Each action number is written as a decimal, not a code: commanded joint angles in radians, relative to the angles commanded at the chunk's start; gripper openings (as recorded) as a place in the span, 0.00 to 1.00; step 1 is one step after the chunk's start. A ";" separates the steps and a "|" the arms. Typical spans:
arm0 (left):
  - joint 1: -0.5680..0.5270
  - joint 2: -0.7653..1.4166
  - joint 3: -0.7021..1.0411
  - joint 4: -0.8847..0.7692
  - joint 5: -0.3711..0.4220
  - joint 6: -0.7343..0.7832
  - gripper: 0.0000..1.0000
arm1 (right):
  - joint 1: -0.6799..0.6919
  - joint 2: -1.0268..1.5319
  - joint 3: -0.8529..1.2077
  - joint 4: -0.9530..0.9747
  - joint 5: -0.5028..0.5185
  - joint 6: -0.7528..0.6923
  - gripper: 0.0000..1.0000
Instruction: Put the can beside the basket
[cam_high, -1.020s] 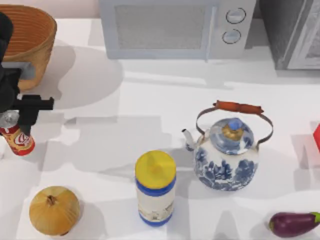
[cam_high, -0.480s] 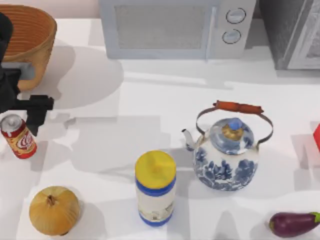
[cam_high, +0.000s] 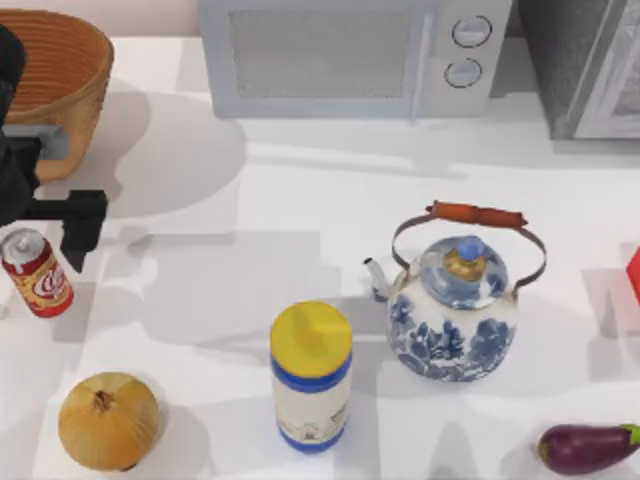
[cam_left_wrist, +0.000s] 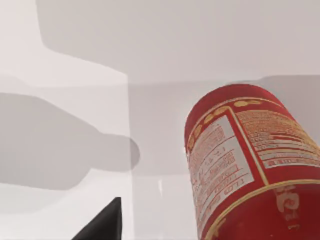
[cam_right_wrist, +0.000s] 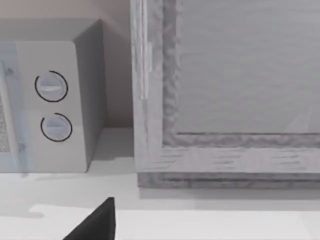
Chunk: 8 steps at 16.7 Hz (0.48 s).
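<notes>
Heads up: your left gripper (cam_high: 45, 235) has its fingers apart right next to the can (cam_high: 37, 273) at the tabletop's left edge, near the basket (cam_high: 60, 75). Lift crooked and a finger could clip the can and tip it over. Can't tell what the right gripper's fingers are doing.

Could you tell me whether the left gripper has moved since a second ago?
Barely. The left gripper is still right beside the can.

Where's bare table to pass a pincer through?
Widest bare patch: between the microwave and the kettle, running left toward the basket. Crowded: the front strip with onion, jar, eggplant, and around the can.
</notes>
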 joint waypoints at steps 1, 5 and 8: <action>0.000 0.000 0.000 -0.001 0.000 0.000 1.00 | 0.000 0.000 0.000 0.000 0.000 0.000 1.00; -0.006 -0.004 -0.012 -0.053 -0.010 -0.001 1.00 | 0.000 0.000 0.000 0.000 0.000 0.000 1.00; -0.006 0.002 -0.015 -0.113 -0.021 -0.004 1.00 | 0.000 0.000 0.000 0.000 0.000 0.000 1.00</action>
